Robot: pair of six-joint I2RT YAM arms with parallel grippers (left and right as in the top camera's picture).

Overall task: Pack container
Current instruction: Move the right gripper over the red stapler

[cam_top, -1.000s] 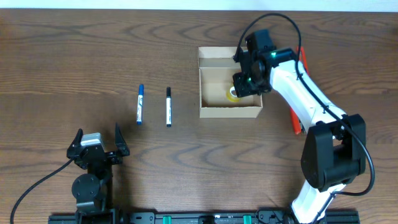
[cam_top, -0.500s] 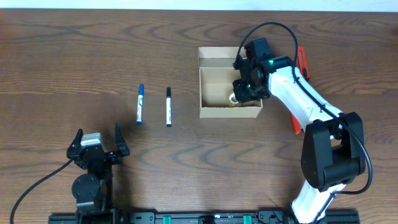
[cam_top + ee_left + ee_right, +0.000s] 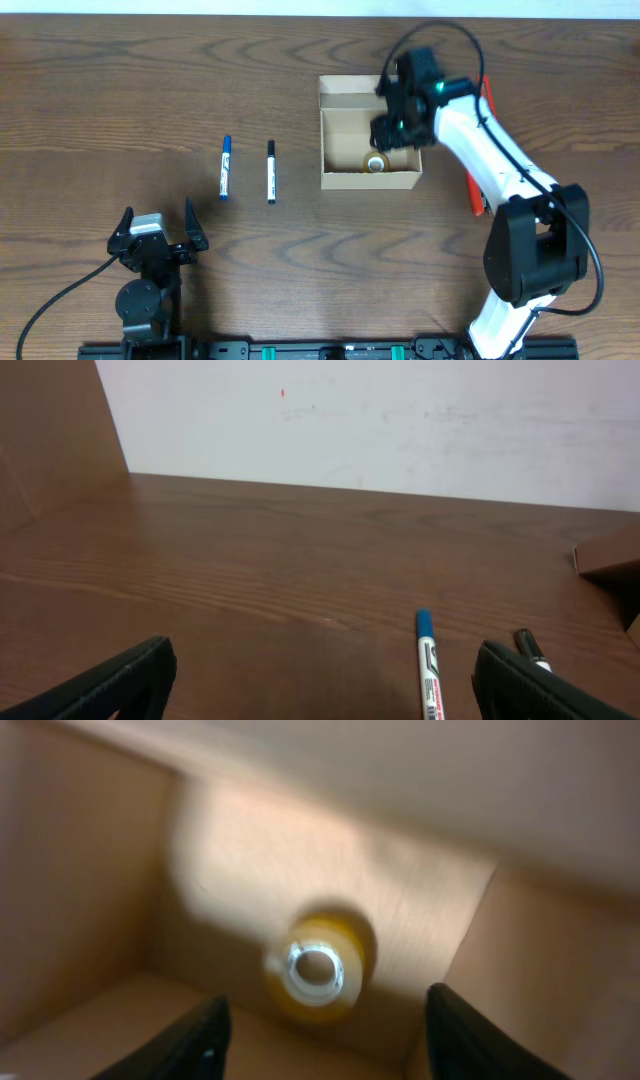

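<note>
On the desk (image 3: 120, 90) sits one container (image 3: 345, 135), right of centre, lid flap up, one yellow tape roll (image 3: 376, 162) inside. Left of it lie two pens: blue marker (image 3: 226, 167), black marker (image 3: 271, 171). Right tool (image 3: 325, 1030) hangs spread wide above the roll, gripping nothing; left tool (image 3: 320, 690) gapes wide, empty.

The right wrist view was blurred: the yellow roll (image 3: 318, 970) in the box (image 3: 90, 870) had soft edges, and the bottom edge cut off the right gripper (image 3: 325, 1025). From above, the right arm (image 3: 490, 150) hid parts of two red objects (image 3: 488, 97). In the left wrist view, the bottom edge cut off the left gripper (image 3: 320, 685) and the blue marker (image 3: 428, 660), and 1 finger hid most of the black marker (image 3: 530, 647).
</note>
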